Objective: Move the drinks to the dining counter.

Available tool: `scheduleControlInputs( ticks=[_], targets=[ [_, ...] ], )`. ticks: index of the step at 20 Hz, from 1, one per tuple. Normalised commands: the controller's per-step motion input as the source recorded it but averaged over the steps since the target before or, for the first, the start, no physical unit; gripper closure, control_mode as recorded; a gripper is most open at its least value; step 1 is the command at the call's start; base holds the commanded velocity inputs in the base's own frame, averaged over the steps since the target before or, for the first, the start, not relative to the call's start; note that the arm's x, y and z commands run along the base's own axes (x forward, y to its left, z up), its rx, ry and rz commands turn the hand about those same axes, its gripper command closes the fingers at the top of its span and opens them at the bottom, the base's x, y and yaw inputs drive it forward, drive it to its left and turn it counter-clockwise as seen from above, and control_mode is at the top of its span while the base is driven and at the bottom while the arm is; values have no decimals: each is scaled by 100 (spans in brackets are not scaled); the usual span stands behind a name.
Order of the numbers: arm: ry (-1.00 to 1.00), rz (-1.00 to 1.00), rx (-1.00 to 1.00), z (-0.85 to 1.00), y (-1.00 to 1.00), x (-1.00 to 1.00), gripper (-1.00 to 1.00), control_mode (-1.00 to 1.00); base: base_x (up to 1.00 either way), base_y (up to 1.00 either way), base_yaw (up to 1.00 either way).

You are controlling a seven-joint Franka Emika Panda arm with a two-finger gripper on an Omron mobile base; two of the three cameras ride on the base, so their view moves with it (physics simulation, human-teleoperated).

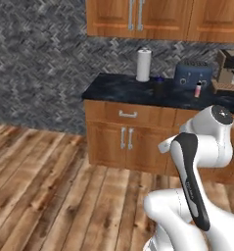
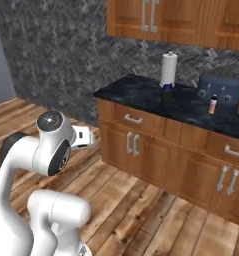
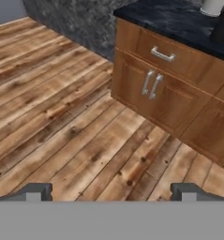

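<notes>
The counter [image 1: 128, 90] with the drinks lies ahead of the gripper [image 3: 111, 192] and above it, across bare wood floor [image 3: 62, 122], so the arm is judged folded for travel, not reaching. The gripper's jaws stand wide, holding nothing. Cabinet doors [image 3: 153, 89] face it below the counter edge. On top, the paper towel roll [image 1: 143, 64] stands behind the black bottle [image 1: 158, 84]; the toaster [image 1: 193, 76] sits behind the small pink bottle [image 1: 198, 89], crowding any grasp there. A third drink cannot be made out.
</notes>
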Motion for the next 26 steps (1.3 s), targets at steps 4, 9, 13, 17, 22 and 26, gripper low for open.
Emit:
scheduleControlInputs(
  ticks=[4, 9, 13, 17, 22, 26],
  targets=[
    [0, 0, 0, 0, 0, 0, -100, 100, 0, -13, -52],
    [0, 0, 0, 0, 0, 0, -100, 100, 0, -14, -55],
    [0, 0, 0, 0, 0, 0, -100, 100, 12, -1, -41],
    [0, 0, 0, 0, 0, 0, -100, 100, 24, 0, -25],
    [0, 0, 0, 0, 0, 0, -100, 100, 32, 0, -14],
    [0, 0, 0, 0, 0, 0, -100, 100, 71, 0, -5]
  ],
)
